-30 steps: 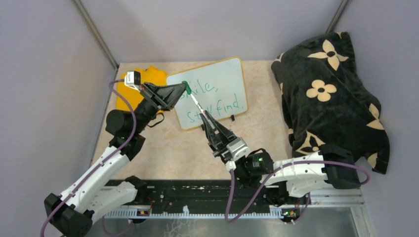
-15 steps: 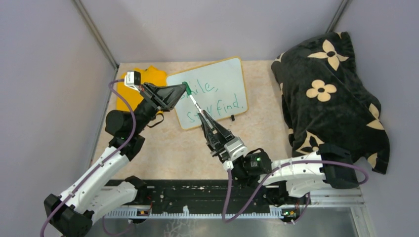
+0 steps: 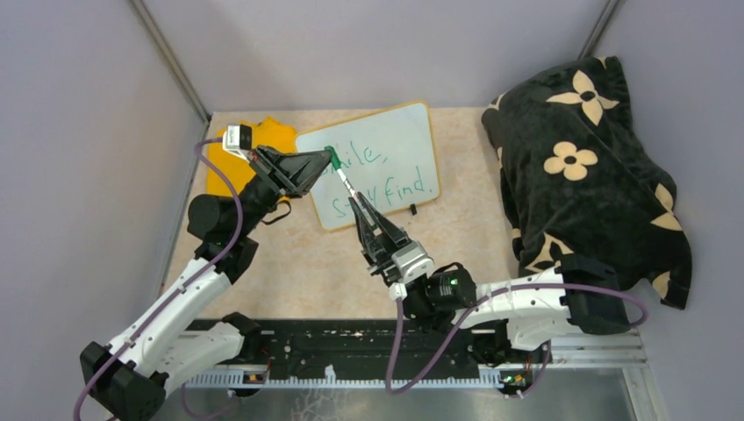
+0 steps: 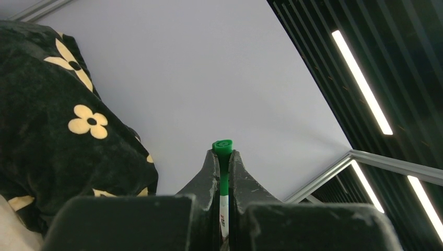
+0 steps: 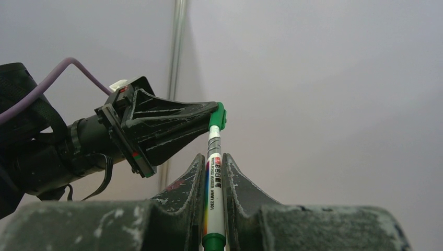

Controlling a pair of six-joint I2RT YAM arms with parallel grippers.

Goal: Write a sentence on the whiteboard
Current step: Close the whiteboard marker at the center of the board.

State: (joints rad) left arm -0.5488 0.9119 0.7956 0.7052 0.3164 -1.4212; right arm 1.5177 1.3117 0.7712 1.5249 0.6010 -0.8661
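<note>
Across the upper middle of the top view, the whiteboard (image 3: 405, 132) sits on the tabletop (image 3: 298, 254), with the sentence (image 3: 419, 185) in green on two lines. The grippers hide its first letters. Over the board's left part, the left gripper (image 3: 326, 160) pinches the green cap (image 3: 332, 158). The right gripper (image 3: 355, 203) clamps the marker (image 3: 344, 180) lower down, so the pen runs straight between them. A yellow cloth (image 3: 263, 136) lies left of the board and a flowered blanket (image 3: 588, 167) right.

From the left wrist, the jaws are closed on the cap (image 4: 222, 147), its end poking past the tips.

From the right wrist, the jaws grip the printed barrel (image 5: 214, 183), and the capped end (image 5: 218, 116) sits in the other gripper's tip.

The writing looks finished, so I judge the step in hand to be capping the pen. Whether the cap is fully seated cannot be told. The next move calls for a push along the pen's axis, then one gripper letting go.
</note>
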